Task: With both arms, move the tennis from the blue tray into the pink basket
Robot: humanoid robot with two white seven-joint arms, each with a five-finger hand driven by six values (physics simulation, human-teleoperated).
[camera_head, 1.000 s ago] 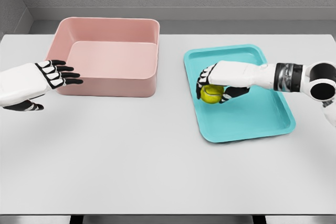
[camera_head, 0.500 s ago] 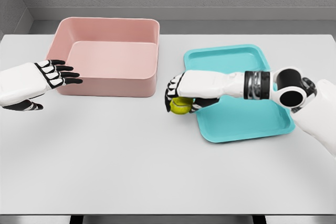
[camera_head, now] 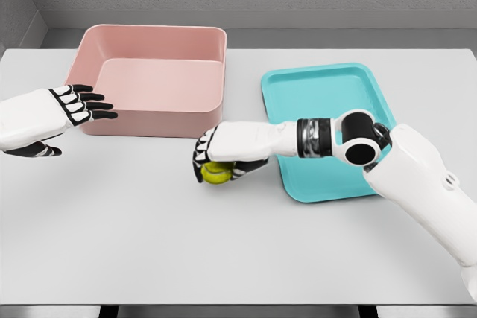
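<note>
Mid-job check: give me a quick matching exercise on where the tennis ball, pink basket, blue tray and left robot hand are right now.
Things:
1. tennis ball
2. pink basket
3. blue tray
4. left robot hand

Places or states:
A. fingers spread, beside the basket's left wall
B. far left of the table, nothing in it
C. gripped by the right robot hand over the table
D. right of the basket, no ball in it

Pairs: 1-C, 2-B, 3-D, 4-A

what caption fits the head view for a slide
Right hand grips the yellow-green tennis ball over the white table, between turquoise tray and pink basket; left hand waits open.

White table (camera_head: pixel 246 243) with pink basket (camera_head: pixel 153 83) and blue tray (camera_head: pixel 335 91)
</note>
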